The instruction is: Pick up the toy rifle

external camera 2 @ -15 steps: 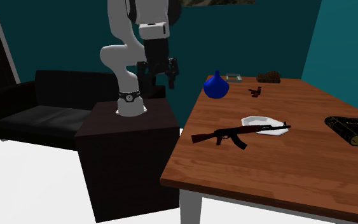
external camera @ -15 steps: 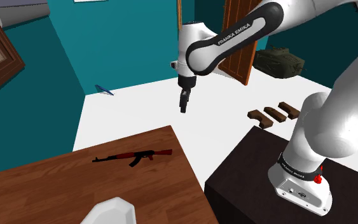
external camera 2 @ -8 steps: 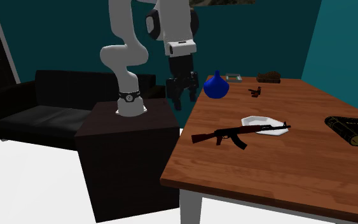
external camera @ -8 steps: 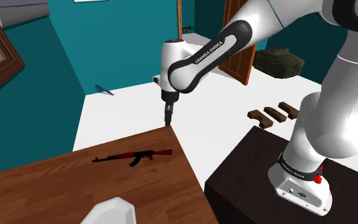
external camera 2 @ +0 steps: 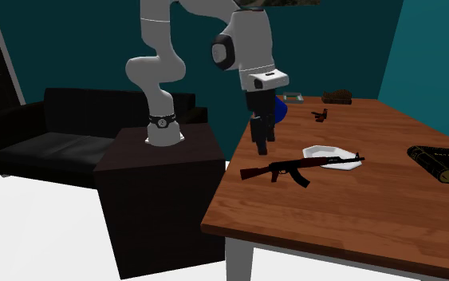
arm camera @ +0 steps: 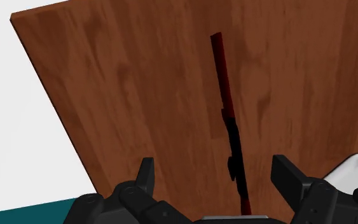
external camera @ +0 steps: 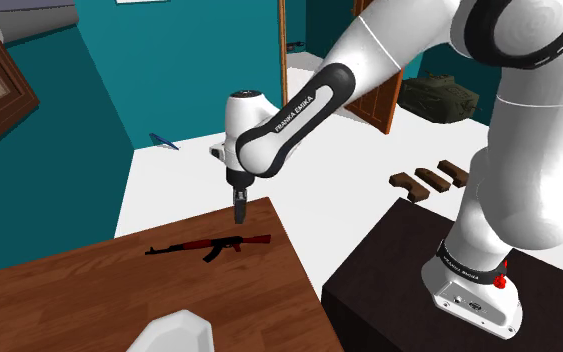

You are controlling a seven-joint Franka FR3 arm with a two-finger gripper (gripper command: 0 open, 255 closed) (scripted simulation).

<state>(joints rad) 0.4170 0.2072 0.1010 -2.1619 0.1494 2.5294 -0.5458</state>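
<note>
shoulder: high up, looking down | second: low, beside the brown wooden desk [external camera 2: 334, 215] | wrist: close above desk | all see desk

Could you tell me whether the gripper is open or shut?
Open: the gripper's fingers stand apart, with the toy rifle untouched below them.

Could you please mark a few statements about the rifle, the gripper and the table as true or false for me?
1. The toy rifle lies flat on the wooden table. True.
2. The gripper is shut on the rifle. False: its fingers stand apart above the rifle and touch nothing.
3. A white dish sits on the table. True.
4. The dark book lies on the couch. False: it lies on the table.
</note>
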